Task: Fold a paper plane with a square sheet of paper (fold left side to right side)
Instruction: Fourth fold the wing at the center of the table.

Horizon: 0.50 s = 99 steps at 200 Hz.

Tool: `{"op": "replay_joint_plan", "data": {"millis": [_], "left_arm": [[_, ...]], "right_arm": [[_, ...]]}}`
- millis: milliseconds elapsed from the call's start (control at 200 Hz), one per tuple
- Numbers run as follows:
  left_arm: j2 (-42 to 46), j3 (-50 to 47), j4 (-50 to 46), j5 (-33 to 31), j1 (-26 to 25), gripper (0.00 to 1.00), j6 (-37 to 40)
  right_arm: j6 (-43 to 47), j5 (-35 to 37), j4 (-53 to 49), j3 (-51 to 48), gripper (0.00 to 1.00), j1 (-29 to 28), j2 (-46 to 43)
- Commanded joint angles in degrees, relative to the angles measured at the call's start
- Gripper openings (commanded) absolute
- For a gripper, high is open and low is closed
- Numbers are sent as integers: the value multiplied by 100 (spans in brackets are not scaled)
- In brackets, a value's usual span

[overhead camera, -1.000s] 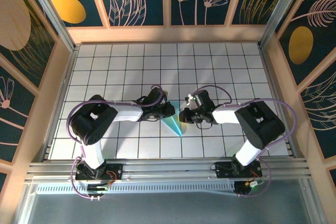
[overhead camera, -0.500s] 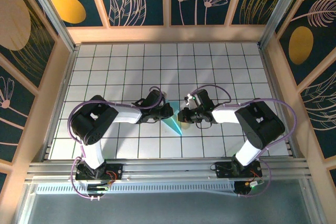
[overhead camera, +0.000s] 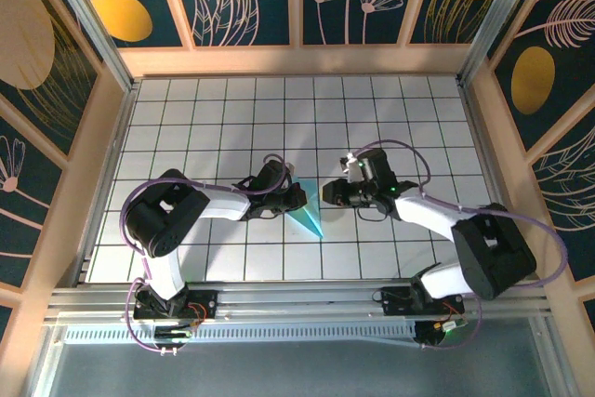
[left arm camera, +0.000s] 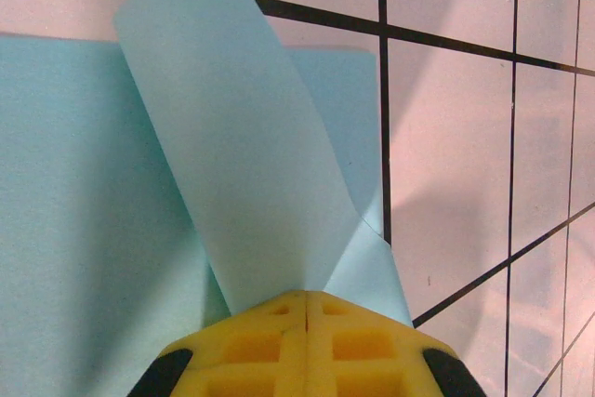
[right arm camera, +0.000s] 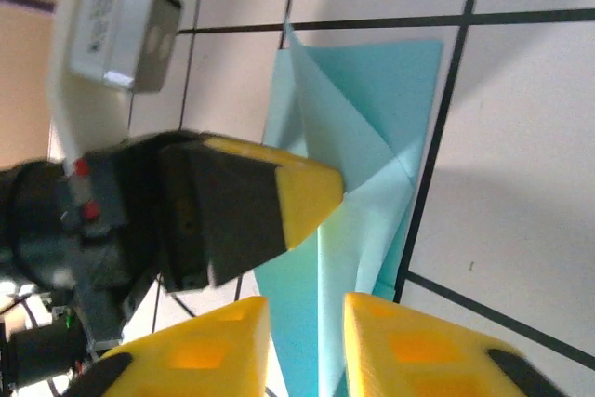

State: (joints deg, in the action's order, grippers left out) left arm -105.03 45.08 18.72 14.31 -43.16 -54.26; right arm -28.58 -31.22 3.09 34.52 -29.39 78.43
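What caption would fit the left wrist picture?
Left gripper shut on a lifted flap of the folded blue paper above the gridded table.

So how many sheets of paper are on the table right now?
1. The folded light-blue paper lies at the centre of the table, one flap pinched in the shut left end effector. A second sheet beneath it would be hidden.

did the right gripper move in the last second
Yes. In the top view the right gripper has shifted slightly right along the grid lines of the table, drawing back from the square sheet of paper.
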Motion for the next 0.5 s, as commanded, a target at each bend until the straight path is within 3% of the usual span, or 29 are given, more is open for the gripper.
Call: {"op": "replay_joint_plan", "data": {"millis": [0,120,490], "left_arm": [[-117,-183,-496,-243,-17,4,-12],[-114,-173,-492,-261,-17,4,-14],[-114,-161,-519,-258,-17,4,0]], "right_arm": [[-55,-644,-174,-283,14,-18,-243],[-324,-1066,174,-592,0,-163,-263],[-587,-1114,935,-780,0,-744,408]]}}
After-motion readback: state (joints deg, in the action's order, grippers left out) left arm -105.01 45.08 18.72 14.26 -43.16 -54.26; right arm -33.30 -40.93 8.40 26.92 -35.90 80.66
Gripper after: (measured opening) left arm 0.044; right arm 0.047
